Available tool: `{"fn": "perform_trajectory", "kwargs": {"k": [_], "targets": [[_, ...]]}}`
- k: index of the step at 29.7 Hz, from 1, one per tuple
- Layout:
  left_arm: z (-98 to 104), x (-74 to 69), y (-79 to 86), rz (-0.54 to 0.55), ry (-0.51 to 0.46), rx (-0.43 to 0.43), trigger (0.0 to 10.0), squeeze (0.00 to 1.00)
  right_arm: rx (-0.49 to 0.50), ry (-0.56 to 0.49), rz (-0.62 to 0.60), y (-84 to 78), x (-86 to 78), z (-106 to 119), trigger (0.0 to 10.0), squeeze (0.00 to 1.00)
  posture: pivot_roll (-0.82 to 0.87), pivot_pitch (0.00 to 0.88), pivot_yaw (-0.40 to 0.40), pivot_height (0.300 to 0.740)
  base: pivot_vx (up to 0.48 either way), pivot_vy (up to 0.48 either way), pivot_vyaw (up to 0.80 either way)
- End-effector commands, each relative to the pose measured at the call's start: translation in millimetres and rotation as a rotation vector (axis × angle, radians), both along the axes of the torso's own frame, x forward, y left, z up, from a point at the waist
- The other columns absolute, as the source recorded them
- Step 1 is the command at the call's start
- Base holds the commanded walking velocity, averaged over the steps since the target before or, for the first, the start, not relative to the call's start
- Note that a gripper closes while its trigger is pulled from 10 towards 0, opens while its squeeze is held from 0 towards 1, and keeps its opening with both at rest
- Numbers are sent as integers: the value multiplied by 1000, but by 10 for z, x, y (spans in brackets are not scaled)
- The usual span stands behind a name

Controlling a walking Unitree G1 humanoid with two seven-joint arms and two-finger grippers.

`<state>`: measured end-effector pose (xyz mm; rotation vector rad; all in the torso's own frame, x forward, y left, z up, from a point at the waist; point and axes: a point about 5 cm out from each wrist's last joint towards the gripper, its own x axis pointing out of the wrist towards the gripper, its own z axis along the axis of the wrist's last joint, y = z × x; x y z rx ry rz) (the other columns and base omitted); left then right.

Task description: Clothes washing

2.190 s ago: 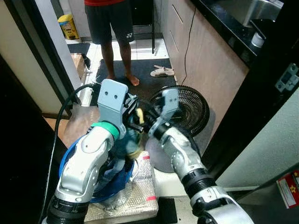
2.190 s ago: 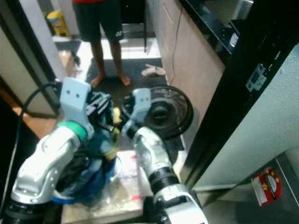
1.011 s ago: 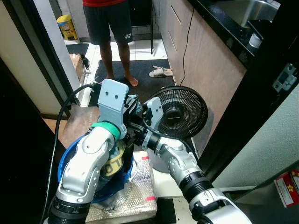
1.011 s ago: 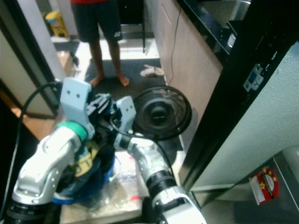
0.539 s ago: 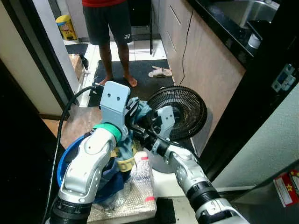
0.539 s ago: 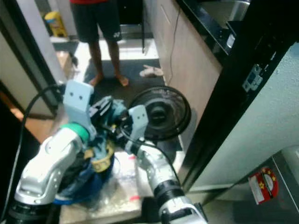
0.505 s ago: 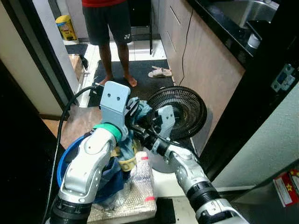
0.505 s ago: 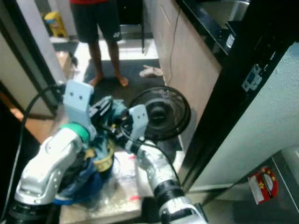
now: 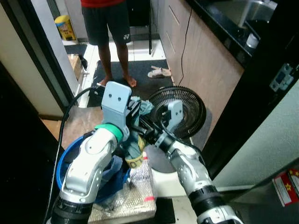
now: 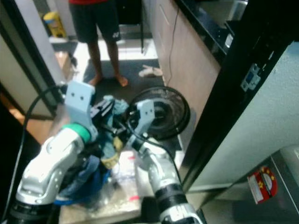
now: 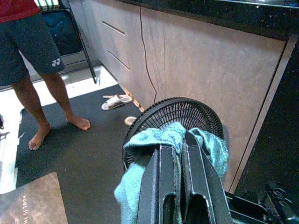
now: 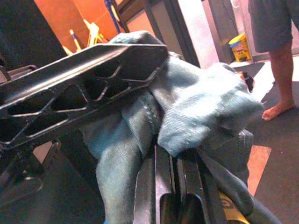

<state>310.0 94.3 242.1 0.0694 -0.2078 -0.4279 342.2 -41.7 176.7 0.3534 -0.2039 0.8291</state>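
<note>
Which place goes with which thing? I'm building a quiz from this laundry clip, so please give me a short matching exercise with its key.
Things:
1. teal garment
2. blue basin
3. black fan
4. sandals

Places:
A. on the dark mat near the person's feet
B. pinched between the left claw and the right claw, lifted up
C. low under the left arm, with more clothes in it
D. on the floor beside the cabinet front, behind the claws

Pairs: 1-B, 2-C, 3-D, 4-A
</note>
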Motion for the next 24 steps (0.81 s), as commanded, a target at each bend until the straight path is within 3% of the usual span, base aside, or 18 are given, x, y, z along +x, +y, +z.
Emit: {"fn": "perform_trajectory", "kwargs": {"k": [1,5,6,7,8,12,13,14,22,24], "targets": [[-45,-3,19,4,12,11,10000,0,52,-9,7,7,-25,72,0,0,55,101,57,740,0,0,0],[-48,-7,23,4,12,12,10000,0,136,-15,-7,-72,-42,187,0,0,56,101,58,740,0,0,0],[-47,-9,24,5,12,12,10000,0,154,-23,-9,-102,-58,229,3569,0,54,101,59,740,0,0,0],[-47,-9,24,5,12,12,10000,0,154,-23,-9,-102,-58,229,3569,0,54,101,59,740,0,0,0],[-46,-10,25,3,11,10,10000,0,154,-44,-32,-163,-76,279,10000,0,53,102,60,740,0,0,0],[-45,-11,24,-1,10,9,10000,0,147,-46,-48,-200,-80,282,10000,0,47,103,63,740,0,0,0],[-50,-13,13,-13,12,10,10000,941,132,-42,-57,-225,-82,263,10000,0,46,104,64,740,0,0,0],[-55,-15,8,-20,14,11,10000,1000,121,-40,-64,-240,-84,246,10000,0,45,105,66,740,0,0,0],[-48,-32,-1,-39,10,12,10000,1000,119,-21,-83,-290,-114,223,10000,0,48,103,68,740,0,0,0],[-32,-53,44,-33,6,12,10000,1000,122,-8,-128,-386,-132,204,10000,0,56,101,67,740,0,0,0]]}}
